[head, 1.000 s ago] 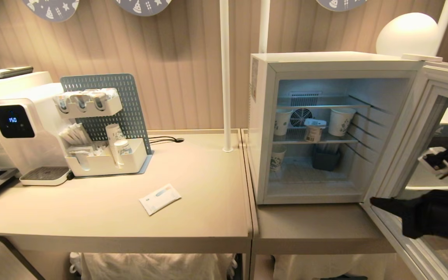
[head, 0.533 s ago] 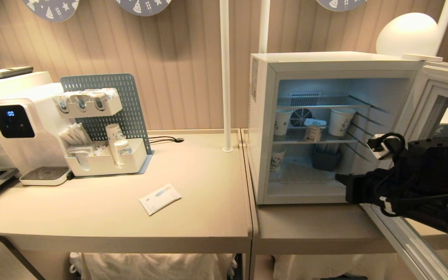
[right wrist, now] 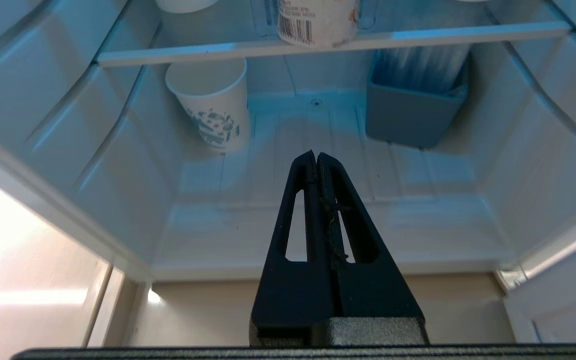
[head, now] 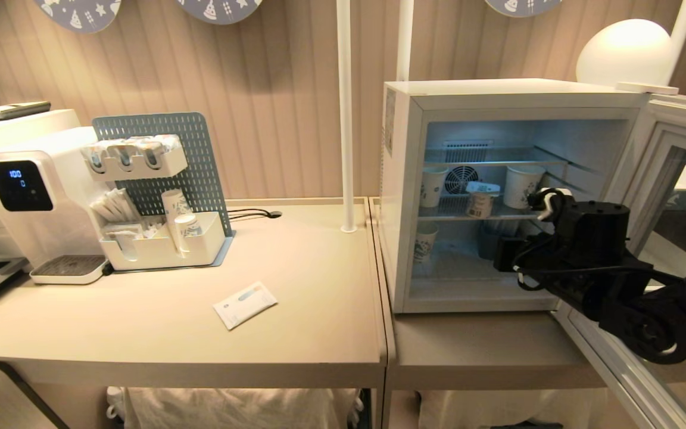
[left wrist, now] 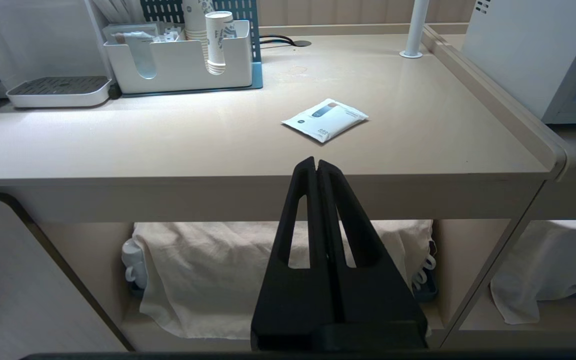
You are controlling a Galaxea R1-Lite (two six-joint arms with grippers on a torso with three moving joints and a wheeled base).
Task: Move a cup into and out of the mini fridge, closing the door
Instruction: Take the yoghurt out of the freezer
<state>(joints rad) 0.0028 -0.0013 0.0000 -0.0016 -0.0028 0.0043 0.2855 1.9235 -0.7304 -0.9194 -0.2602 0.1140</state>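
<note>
**Fridge open, right gripper at its mouth, cup on middle shelf**

Ribbed beige wall panels stand behind two tan counters [head: 319, 333] set side by side. On the left counter sit a white drink machine [head: 39, 202] w/ a lit display, a white organizer [head: 161, 247] w/ a blue pegboard behind it, and a flat white packet [head: 245, 305] near the front edge.

On the right counter stands the mini fridge [head: 402, 196], lit inside. Its door [head: 664, 179] is swung wide open to the right. The right arm comes in from the lower right, in front of the door, and the right gripper [head: 501, 255] is at the fridge opening, lower part; its jaws are pressed together and hold nothing (wrist view shows them pointing at the fridge floor).

Inside: paper cups [head: 521, 186] at left and right of the middle clear shelf, one more on the floor at left, a grey bin [right wrist: 413, 107] under the shelf. The cup [head: 480, 201] stands on the middle shelf, approx. centre, in front of the fan grille.

Left gripper [left wrist: 316, 165] is parked low before the left counter, jaws also pressed together, empty.
</note>
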